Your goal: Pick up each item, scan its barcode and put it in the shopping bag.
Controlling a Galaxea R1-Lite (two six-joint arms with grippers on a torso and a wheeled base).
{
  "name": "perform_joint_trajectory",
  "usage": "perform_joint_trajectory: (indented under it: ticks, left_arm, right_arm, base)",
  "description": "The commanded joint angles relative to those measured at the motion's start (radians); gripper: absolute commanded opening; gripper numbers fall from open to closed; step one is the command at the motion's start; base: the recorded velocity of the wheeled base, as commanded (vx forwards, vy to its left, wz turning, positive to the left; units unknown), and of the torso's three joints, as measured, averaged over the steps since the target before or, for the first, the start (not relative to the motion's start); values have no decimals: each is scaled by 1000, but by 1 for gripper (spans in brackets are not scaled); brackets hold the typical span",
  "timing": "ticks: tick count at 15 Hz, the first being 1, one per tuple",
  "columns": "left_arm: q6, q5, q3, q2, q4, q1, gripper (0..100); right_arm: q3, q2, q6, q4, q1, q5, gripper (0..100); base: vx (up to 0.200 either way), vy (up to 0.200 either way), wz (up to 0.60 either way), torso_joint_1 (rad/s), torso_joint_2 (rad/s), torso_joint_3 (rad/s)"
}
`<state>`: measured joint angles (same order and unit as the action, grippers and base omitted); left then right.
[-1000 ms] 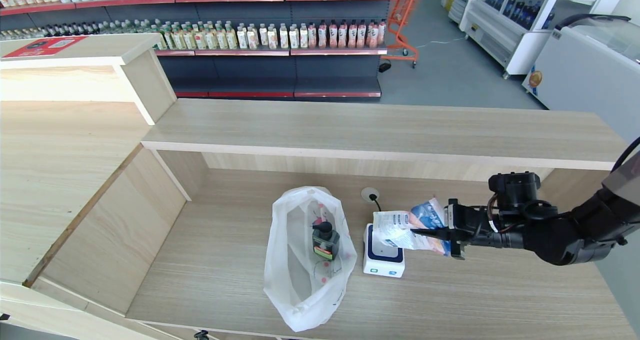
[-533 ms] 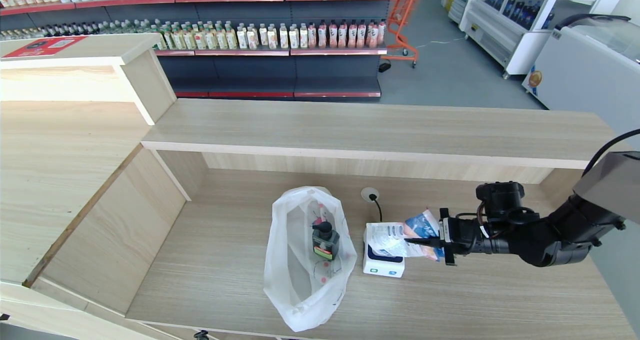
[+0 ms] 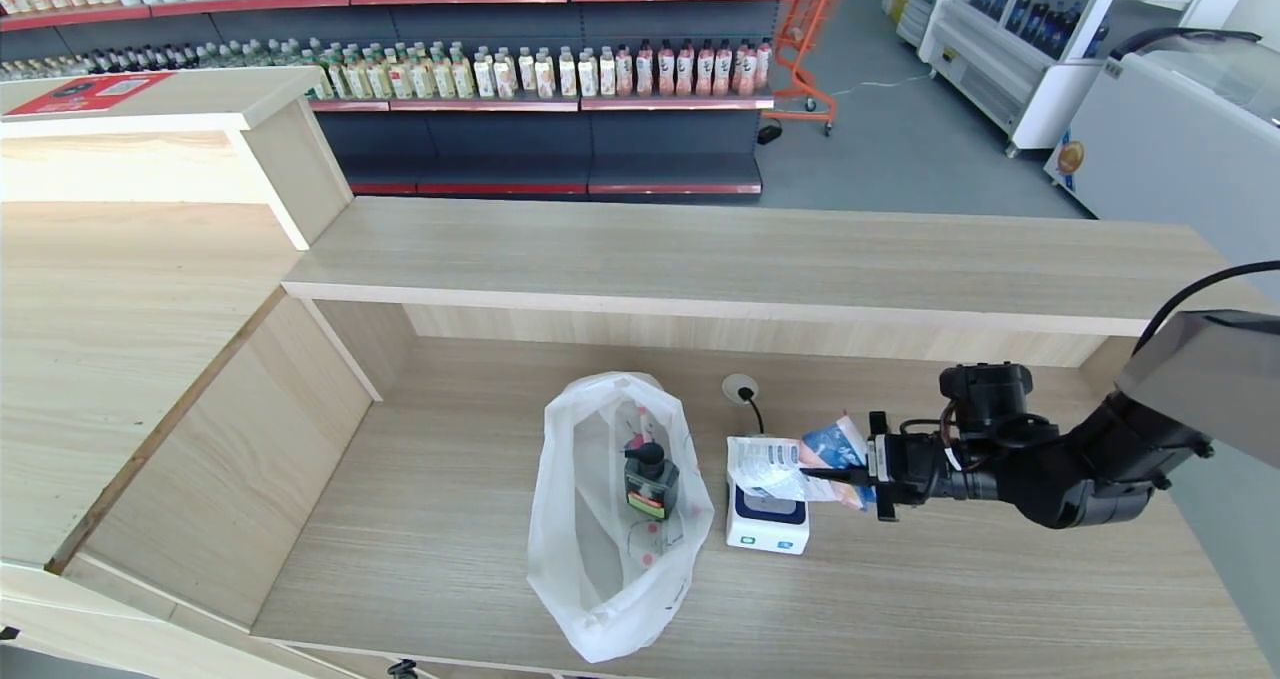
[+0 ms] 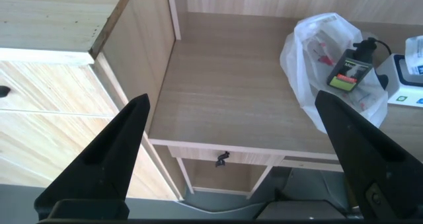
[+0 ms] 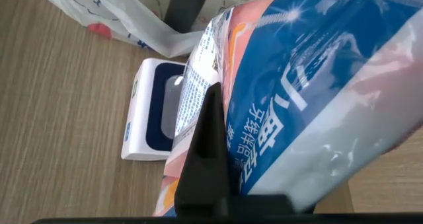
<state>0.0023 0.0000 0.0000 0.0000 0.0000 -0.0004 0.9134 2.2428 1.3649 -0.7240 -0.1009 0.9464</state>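
Gripping a blue, white and pink packet (image 3: pixel 785 462) by its right end, the right gripper (image 3: pixel 838 475) has its two dark fingers closed across the wrapper. In the right wrist view one finger (image 5: pixel 208 151) lies against the packet's printed face.

The packet is held clear of the desk (image 3: pixel 430 569) and roughly level. Its free white end is over the far part of the scanner (image 3: pixel 766 531), a white box with a dark blue window. The scanner stands about midway along the desk, between the far and near edges.

Compared with one second earlier, the right arm has carried the packet toward the desk's left edge. The packet's leading end then stopped short of the scanner's left edge and now reaches it.

Just left of the scanner stands the open white shopping bag (image 3: pixel 590 559); whether the two touch cannot be told. The bag's mouth faces up. A dark pump bottle (image 3: pixel 650 481) with a red and green label lies inside. Bag, bottle and scanner are where they were.

A black cable runs from the scanner to a round grommet (image 3: pixel 740 389) near the desk's far edge.

The left gripper (image 4: pixel 231 102), fingers spread wide and holding nothing, hangs off the desk's near left corner, well apart from the bag.
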Motion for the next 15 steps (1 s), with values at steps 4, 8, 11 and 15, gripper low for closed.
perform_joint_trajectory:
  ticks: [4, 8, 11, 15]
  left_arm:
    - [-1, 0, 0, 0, 0, -1, 100]
    - [-1, 0, 0, 0, 0, 0, 100]
    - [1, 0, 0, 0, 0, 0, 100]
    - [-1, 0, 0, 0, 0, 0, 100]
  right_arm:
    - [5, -35, -32, 2, 1, 25, 0]
    - [-159, -425, -498, 71, 3, 9, 0]
    - [-219, -724, -1230, 74, -11, -248, 0]
    - [-232, -743, -1429, 138, -54, -339, 0]
  base:
    - [0, 0, 0, 0, 0, 0]
    - [0, 0, 0, 0, 0, 0]
    - [0, 0, 0, 0, 0, 0]
    - [0, 0, 0, 0, 0, 0]
